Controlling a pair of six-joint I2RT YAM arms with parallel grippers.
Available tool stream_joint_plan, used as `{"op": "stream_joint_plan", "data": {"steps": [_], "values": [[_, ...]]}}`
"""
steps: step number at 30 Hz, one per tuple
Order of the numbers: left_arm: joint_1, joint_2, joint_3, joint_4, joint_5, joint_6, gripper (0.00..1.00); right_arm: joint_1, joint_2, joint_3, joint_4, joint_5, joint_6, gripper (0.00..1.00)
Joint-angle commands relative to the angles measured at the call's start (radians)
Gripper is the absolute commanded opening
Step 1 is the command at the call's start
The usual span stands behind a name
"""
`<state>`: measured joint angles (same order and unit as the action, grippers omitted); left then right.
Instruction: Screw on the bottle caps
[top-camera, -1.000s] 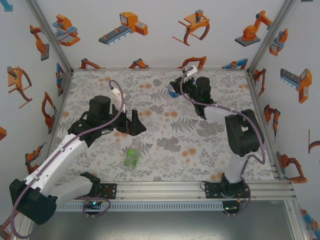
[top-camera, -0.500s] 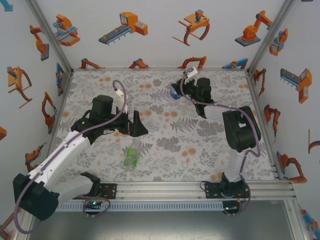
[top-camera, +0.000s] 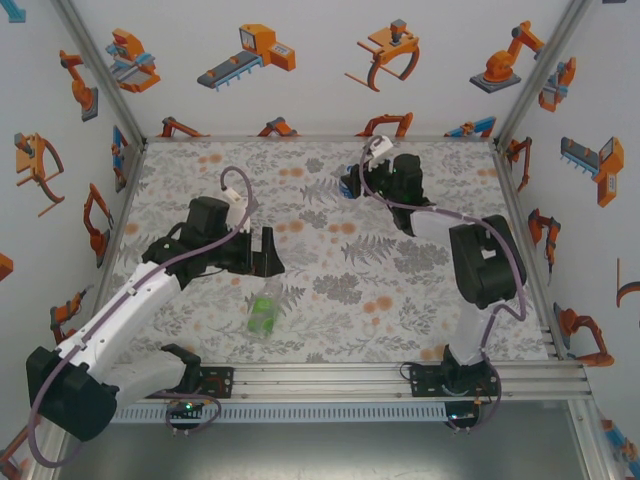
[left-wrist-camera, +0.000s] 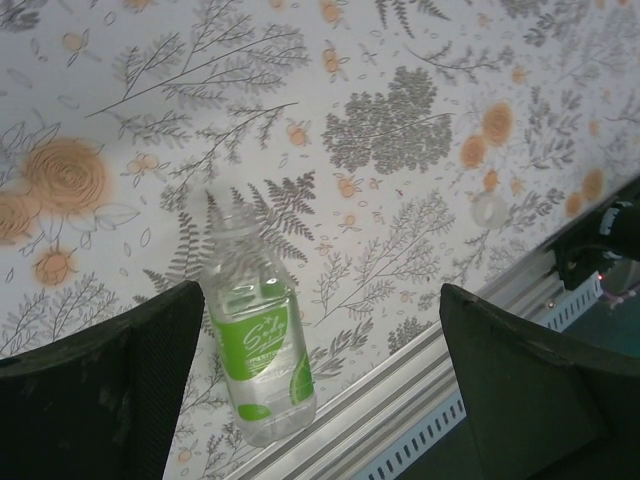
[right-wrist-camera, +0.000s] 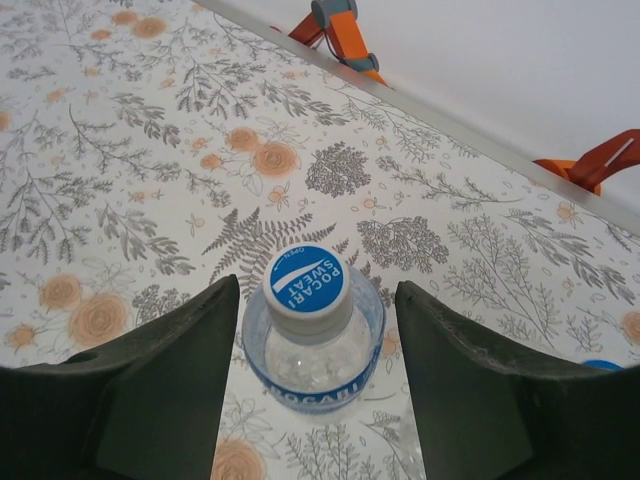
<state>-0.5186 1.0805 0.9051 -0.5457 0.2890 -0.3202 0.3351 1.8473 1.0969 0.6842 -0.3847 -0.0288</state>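
The green-label bottle (left-wrist-camera: 255, 345) appears to lie near the front rail with its open neck pointing toward the table's middle. From above, this bottle (top-camera: 264, 313) is just in front of my left gripper (top-camera: 264, 250). My left gripper (left-wrist-camera: 320, 300) is open above the bottle and holds nothing. A small whitish cap (left-wrist-camera: 490, 208) lies on the mat to the right. The blue-label bottle (right-wrist-camera: 315, 350) stands upright with a blue and white cap (right-wrist-camera: 308, 280) on its neck. My right gripper (right-wrist-camera: 315, 300) is open, one finger on each side of that bottle. This gripper (top-camera: 352, 183) is at the back of the table.
The aluminium front rail (left-wrist-camera: 400, 400) runs right in front of the green-label bottle. A small blue round thing (right-wrist-camera: 604, 365) sits at the right edge of the right wrist view. The enclosure's back wall (right-wrist-camera: 480, 60) is close behind the blue-label bottle.
My left gripper has drawn back a little to the left, still open. My right gripper has shifted slightly over the blue-label bottle, covering it from above.
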Motion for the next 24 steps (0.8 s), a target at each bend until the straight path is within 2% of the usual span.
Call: {"op": "stream_joint_plan", "data": {"steps": [1,3,8,14,19,24], "values": [[-0.016,-0.007,-0.017,-0.045,-0.08,-0.051,0.9,-0.005,-0.134,-0.015,-0.078,-0.006,-0.022,0.6],[-0.029,-0.003,-0.029,-0.051,-0.098,-0.064,0.88,-0.004,-0.188,-0.041,-0.15,0.007,0.006,0.6],[-0.093,0.019,-0.056,-0.082,-0.222,-0.11,0.85,-0.003,-0.329,-0.114,-0.35,0.07,0.095,0.61],[-0.15,0.038,-0.11,-0.091,-0.316,-0.158,0.82,-0.004,-0.489,-0.211,-0.606,0.186,0.078,0.61],[-0.167,0.05,-0.154,-0.063,-0.318,-0.173,0.81,-0.011,-0.616,-0.373,-0.58,0.281,0.016,0.63],[-0.171,0.051,-0.164,-0.052,-0.318,-0.169,0.81,-0.053,-0.691,-0.456,-0.595,0.294,0.017,0.64]]}}
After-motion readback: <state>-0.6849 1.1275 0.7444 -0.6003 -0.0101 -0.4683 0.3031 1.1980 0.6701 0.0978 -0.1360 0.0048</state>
